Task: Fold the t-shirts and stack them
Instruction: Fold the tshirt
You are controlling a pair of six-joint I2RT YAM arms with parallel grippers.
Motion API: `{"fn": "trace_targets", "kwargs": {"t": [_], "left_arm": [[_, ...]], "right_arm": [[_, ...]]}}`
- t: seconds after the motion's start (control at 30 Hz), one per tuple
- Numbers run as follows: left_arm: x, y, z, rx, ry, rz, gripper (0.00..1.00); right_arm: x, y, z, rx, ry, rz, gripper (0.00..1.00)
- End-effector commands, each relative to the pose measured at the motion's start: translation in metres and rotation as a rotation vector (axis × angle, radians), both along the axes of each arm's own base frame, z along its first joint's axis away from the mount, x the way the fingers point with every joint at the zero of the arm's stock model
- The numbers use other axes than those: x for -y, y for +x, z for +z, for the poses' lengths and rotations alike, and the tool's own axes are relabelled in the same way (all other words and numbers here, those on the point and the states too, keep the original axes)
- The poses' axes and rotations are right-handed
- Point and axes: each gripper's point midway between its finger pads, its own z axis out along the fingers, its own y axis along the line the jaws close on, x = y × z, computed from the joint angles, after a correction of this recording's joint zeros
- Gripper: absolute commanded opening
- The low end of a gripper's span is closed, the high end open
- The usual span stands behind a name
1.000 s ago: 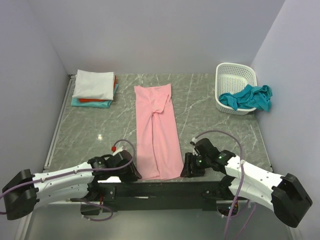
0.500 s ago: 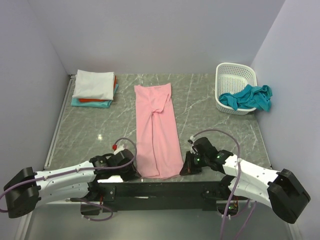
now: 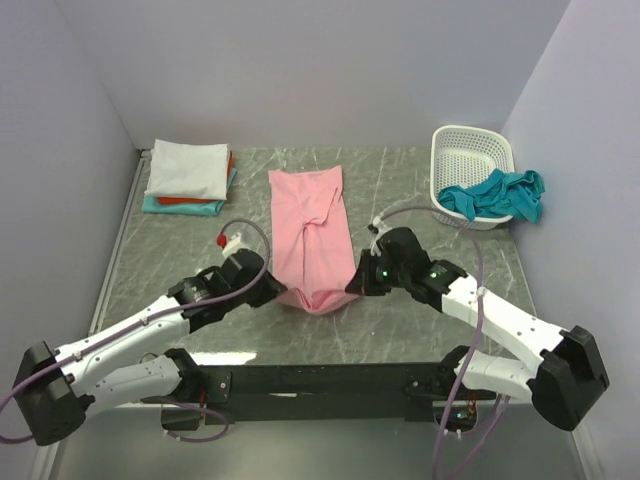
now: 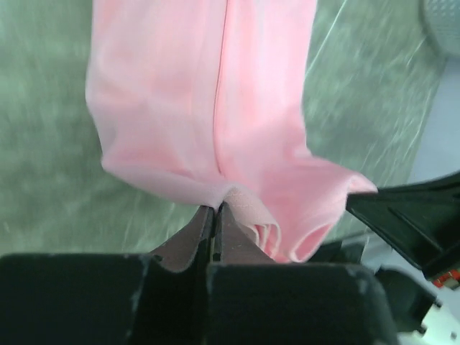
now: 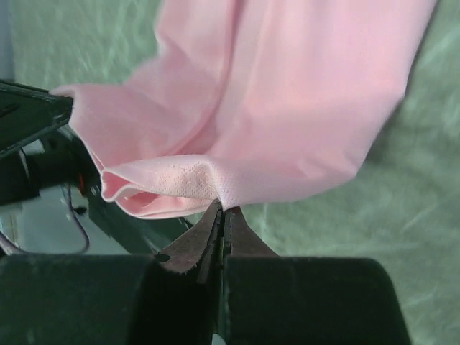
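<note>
A light pink t-shirt (image 3: 308,235) lies as a long narrow strip down the middle of the table, its near end lifted and sagging between the two grippers. My left gripper (image 3: 275,290) is shut on the near left corner (image 4: 215,208). My right gripper (image 3: 352,284) is shut on the near right corner (image 5: 221,205). Folded t-shirts (image 3: 188,176) form a stack at the back left: white on top, orange-red and teal edges beneath. Another teal t-shirt (image 3: 497,193) hangs over the basket rim at the back right.
A white lattice basket (image 3: 465,160) stands at the back right corner. Grey walls close in the left, back and right sides. A black rail (image 3: 320,380) runs along the table's near edge between the arm bases.
Both grippers shut on the pink t-shirt's near corners at the table's near edge, then lifted them and moved away from the bases. The strip's near end now folds up toward the middle.
</note>
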Motion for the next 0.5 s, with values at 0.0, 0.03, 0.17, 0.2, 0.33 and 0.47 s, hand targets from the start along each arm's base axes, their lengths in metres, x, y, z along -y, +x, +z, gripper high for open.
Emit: {"fn": "trace_targets", "kwargs": {"t": [0.0, 0.03, 0.17, 0.2, 0.33, 0.47], "left_arm": [[-0.006, 0.039, 0.027, 0.142, 0.036, -0.007, 0.0], [-0.008, 0.052, 0.034, 0.143, 0.019, 0.003, 0.0], [-0.016, 0.085, 0.047, 0.186, 0.069, 0.032, 0.0], [-0.018, 0.093, 0.048, 0.198, 0.085, 0.025, 0.0], [-0.012, 0.124, 0.053, 0.21, 0.089, 0.001, 0.0], [-0.01, 0.145, 0.052, 0.195, 0.089, -0.012, 0.0]], "right_arm": [[-0.008, 0.042, 0.039, 0.135, 0.013, -0.035, 0.0], [-0.009, 0.05, 0.039, 0.133, 0.005, -0.045, 0.0], [-0.012, 0.083, 0.057, 0.168, 0.003, -0.078, 0.0], [-0.012, 0.089, 0.055, 0.162, 0.0, -0.084, 0.0], [-0.01, 0.112, 0.064, 0.187, 0.016, -0.114, 0.0], [-0.006, 0.133, 0.067, 0.193, 0.005, -0.116, 0.0]]}}
